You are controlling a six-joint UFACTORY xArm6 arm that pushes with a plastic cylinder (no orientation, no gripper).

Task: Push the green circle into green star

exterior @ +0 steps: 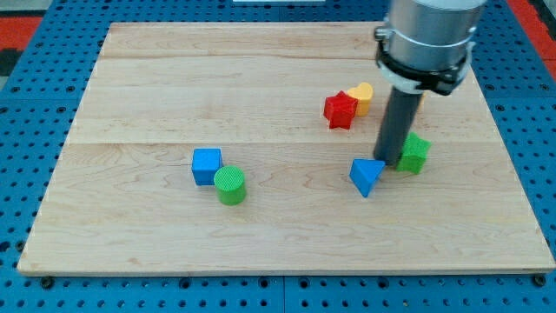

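The green circle (pixel 231 185) is a short ribbed cylinder left of the board's middle, touching the lower right corner of a blue cube (pixel 207 165). The green star (pixel 414 154) sits at the right, partly hidden behind the rod. My tip (pixel 388 163) rests on the board just left of the green star, touching or nearly touching it, and just above the right of a blue triangle (pixel 366 176). The tip is far to the right of the green circle.
A red star (pixel 340 110) and a yellow heart (pixel 360 94) sit together above the tip. The wooden board (pixel 130 87) lies on a blue pegboard. The arm's grey body (pixel 430 39) hangs over the board's upper right.
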